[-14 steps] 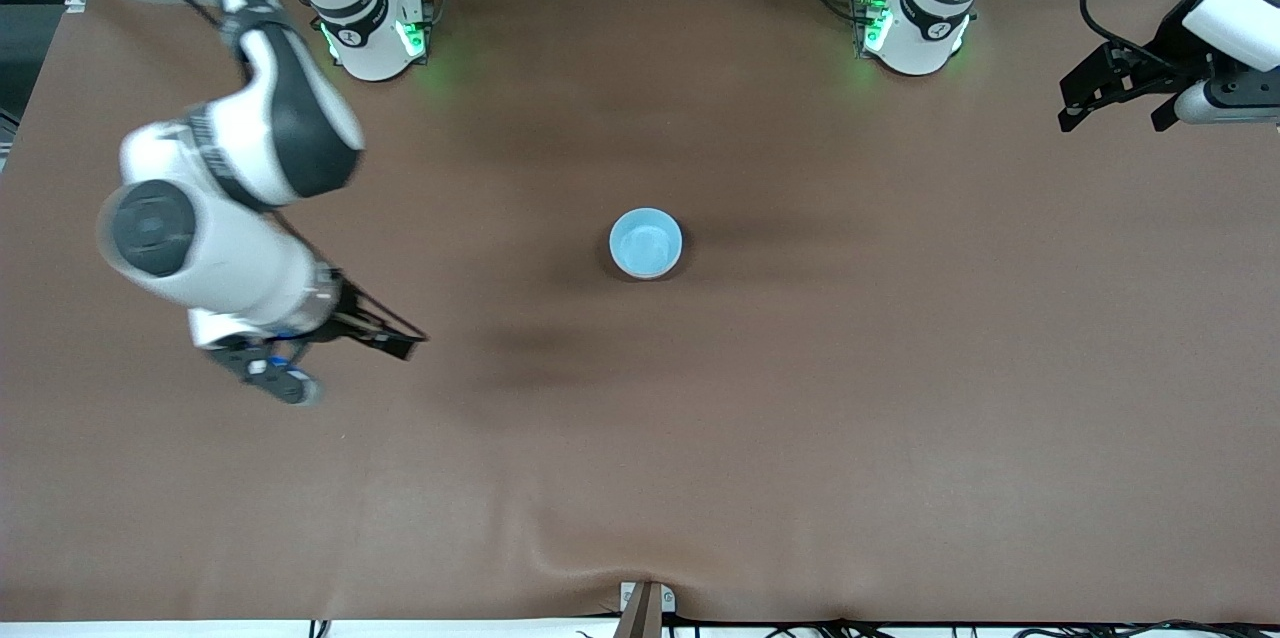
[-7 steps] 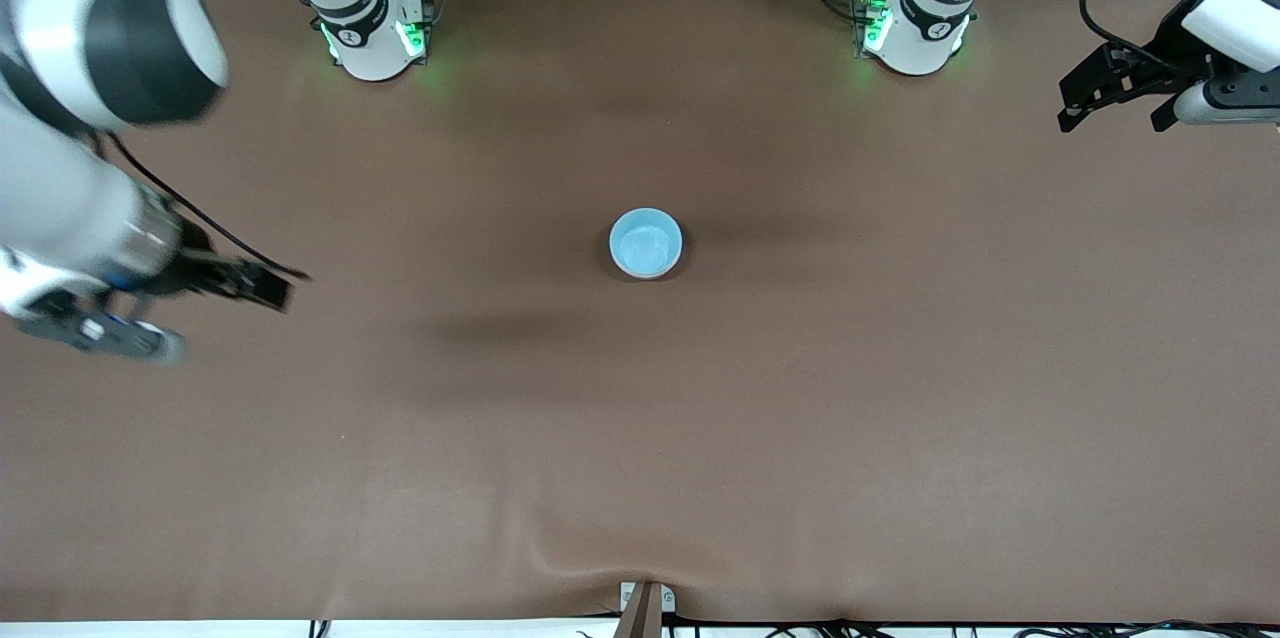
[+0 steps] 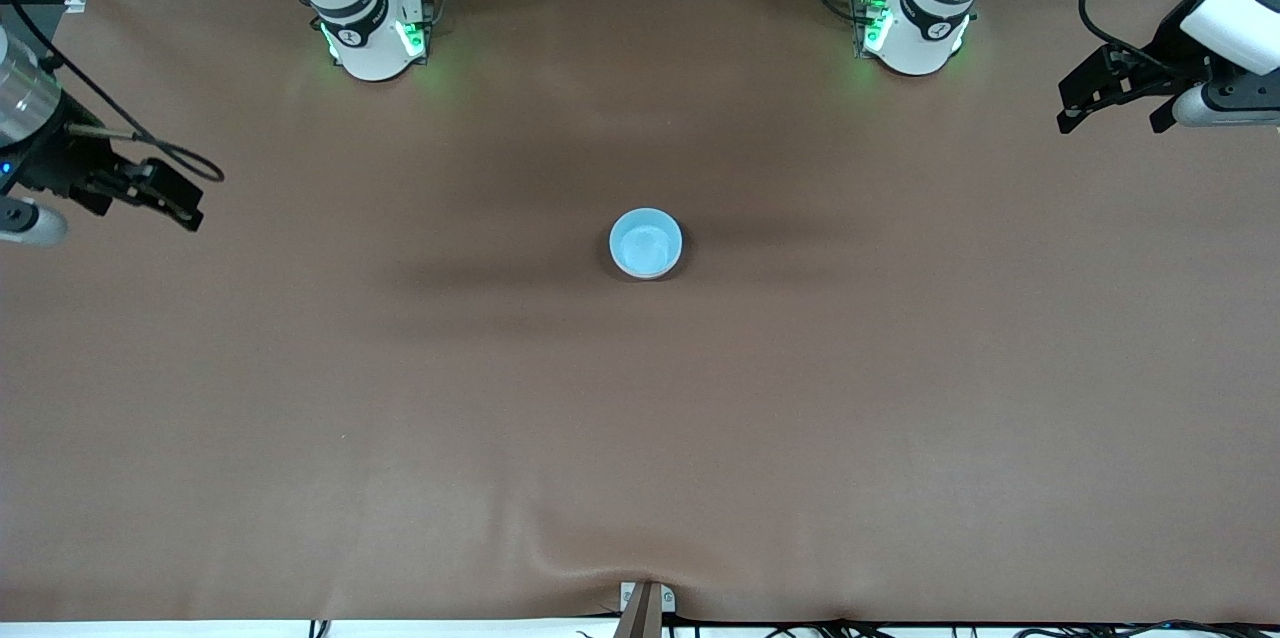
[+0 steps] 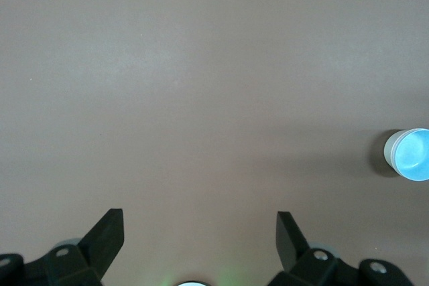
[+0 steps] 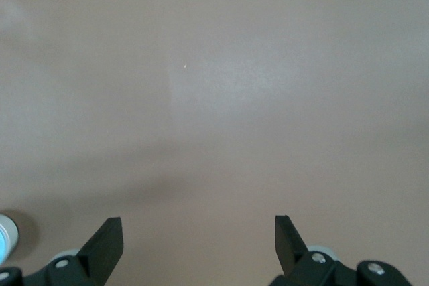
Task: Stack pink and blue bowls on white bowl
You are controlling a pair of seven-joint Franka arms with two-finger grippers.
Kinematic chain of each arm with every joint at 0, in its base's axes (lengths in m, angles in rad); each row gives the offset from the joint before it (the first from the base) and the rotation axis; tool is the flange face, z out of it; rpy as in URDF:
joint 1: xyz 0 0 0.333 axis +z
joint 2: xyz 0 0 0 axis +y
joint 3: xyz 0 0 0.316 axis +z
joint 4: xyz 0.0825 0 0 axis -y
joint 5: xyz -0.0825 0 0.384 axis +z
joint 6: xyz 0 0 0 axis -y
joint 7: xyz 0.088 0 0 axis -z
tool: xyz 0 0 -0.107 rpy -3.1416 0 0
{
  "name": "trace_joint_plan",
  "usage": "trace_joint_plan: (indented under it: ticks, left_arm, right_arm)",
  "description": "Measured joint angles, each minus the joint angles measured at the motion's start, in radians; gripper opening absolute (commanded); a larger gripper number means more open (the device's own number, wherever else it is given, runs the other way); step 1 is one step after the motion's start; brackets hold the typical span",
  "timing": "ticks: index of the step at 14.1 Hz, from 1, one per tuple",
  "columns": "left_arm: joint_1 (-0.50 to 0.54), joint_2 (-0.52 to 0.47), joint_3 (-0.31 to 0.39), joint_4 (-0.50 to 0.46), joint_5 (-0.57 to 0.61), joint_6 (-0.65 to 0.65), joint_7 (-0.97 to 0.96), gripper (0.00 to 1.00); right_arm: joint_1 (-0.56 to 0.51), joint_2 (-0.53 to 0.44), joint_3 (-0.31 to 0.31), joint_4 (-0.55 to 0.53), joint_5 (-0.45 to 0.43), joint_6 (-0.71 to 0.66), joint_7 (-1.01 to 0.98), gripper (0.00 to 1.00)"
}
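Only the blue bowl (image 3: 646,243) is seen, mid-table — presumably topping the stack, so the task is judged finished. Both grippers — left gripper (image 3: 1112,96), right gripper (image 3: 130,188) — are held spread and empty over the table's ends.

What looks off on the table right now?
Nothing stands out. The blue bowl sits upright mid-table, nothing spilled. Right gripper and left gripper hang open over the table's ends. Pink and white bowls aren't visible.
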Motion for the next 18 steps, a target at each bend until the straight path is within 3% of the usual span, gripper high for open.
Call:
trace_joint_plan:
  ticks: [4,14,18]
  left_arm:
    - [0.0,0.0,0.0,0.0,0.0,0.002,0.0,1.0]
    - [0.003,0.005,0.005,0.0,0.0,0.012,0.0,1.0]
    - [0.008,0.009,0.016,0.007,0.0,0.012,0.0,1.0]
  right_arm:
    - [0.005,-0.042,-0.026,-0.049,0.002,-0.001,-0.157,1.0]
    - [0.016,-0.047,-0.032,-0.058,0.005,-0.007,-0.179,1.0]
    - [0.016,-0.065,-0.04,-0.058,0.078,-0.007,-0.177,1.0]
